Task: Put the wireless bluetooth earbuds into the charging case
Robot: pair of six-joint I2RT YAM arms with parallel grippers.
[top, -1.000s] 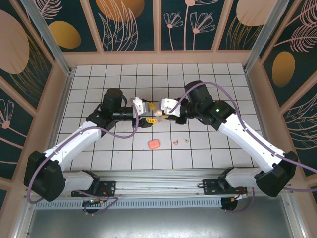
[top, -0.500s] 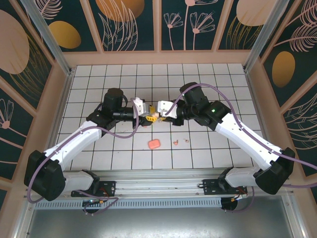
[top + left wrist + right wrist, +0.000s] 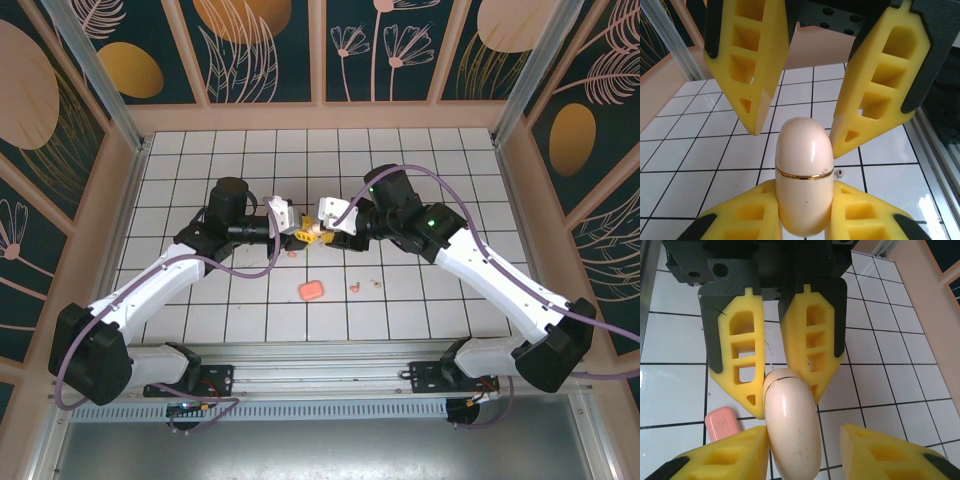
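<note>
Closed cream charging case, gold-seamed, above the tiles; tiny pale earbuds loose on tiles nearby.

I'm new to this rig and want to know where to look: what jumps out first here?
The two arms meet nose to nose over the middle of the tiled table, a glossy cream case with a gold seam between them. The left gripper is shut on it; the right gripper stands open around it. A coral case lies on the tiles nearer the bases.
</note>
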